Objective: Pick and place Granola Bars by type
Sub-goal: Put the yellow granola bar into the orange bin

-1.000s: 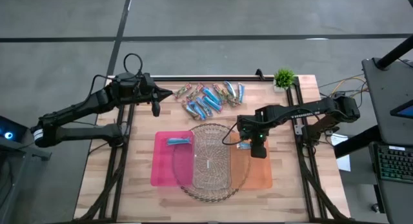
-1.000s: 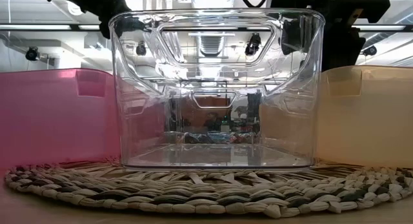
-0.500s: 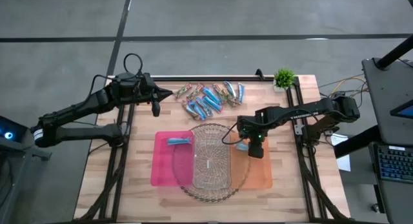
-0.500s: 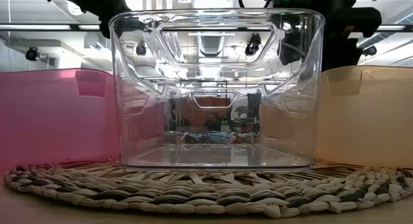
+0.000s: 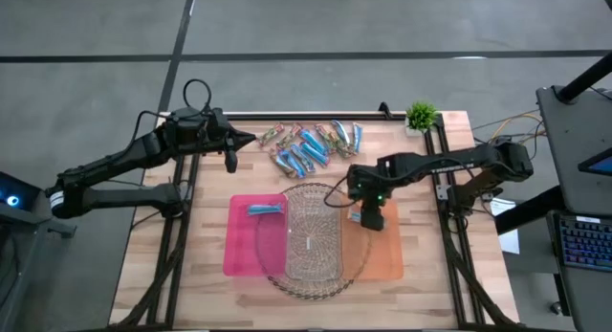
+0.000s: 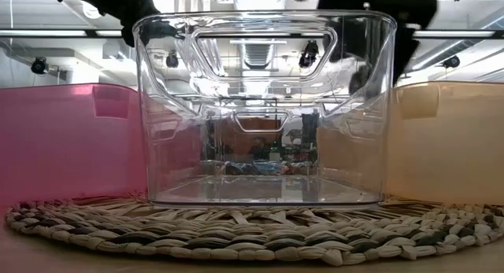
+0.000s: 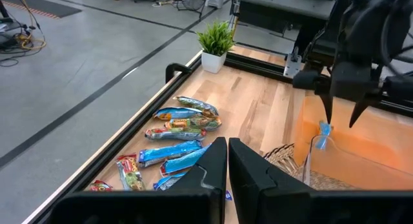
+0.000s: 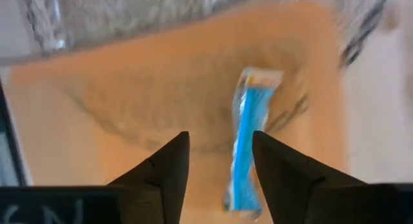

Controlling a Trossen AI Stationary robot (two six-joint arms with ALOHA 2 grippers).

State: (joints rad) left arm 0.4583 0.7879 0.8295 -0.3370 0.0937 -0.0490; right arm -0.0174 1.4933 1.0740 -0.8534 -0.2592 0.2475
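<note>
Several granola bars (image 5: 311, 145), blue ones and brown ones, lie in a loose pile on the wood at the far side, also in the left wrist view (image 7: 177, 143). One blue bar (image 5: 266, 210) lies in the pink bin (image 5: 239, 251). My right gripper (image 8: 219, 166) stands open above the orange bin (image 5: 387, 257), pointing steeply down. A blue bar (image 8: 248, 146) is below its fingers and apart from them, inside that bin; the left wrist view shows this bar (image 7: 321, 135) nearly end-on. My left gripper (image 7: 227, 153) is shut at the far left, beside the pile.
A clear bin (image 6: 264, 108) stands on a round woven mat (image 6: 252, 234) between the pink bin (image 6: 71, 139) and the orange bin (image 6: 449, 139). A small potted plant (image 5: 421, 115) sits at the far right corner. Dark rails run along the table's left and right sides.
My right gripper has let go of the blue bar, which now sits in the orange bin below it. The gripper has risen slightly, tipped, and shifted a little toward the table's left.
</note>
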